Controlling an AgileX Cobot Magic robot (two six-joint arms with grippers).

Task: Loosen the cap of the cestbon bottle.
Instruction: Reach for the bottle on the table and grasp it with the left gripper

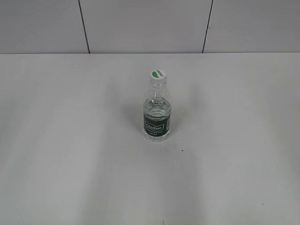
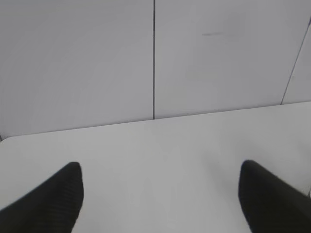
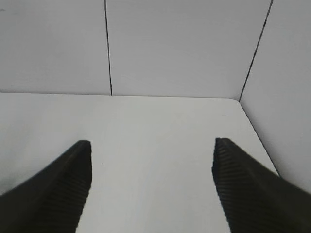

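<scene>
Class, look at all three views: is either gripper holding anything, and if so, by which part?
Nothing is held. The left gripper and right gripper are open and empty; the bottle stands alone, cap on.

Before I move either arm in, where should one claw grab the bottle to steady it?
Probably the labelled body of the bottle, coming in level from the side. It stands upright on the table, and that band is its widest, straightest part. That leaves the cap free for the other claw from above.
</scene>
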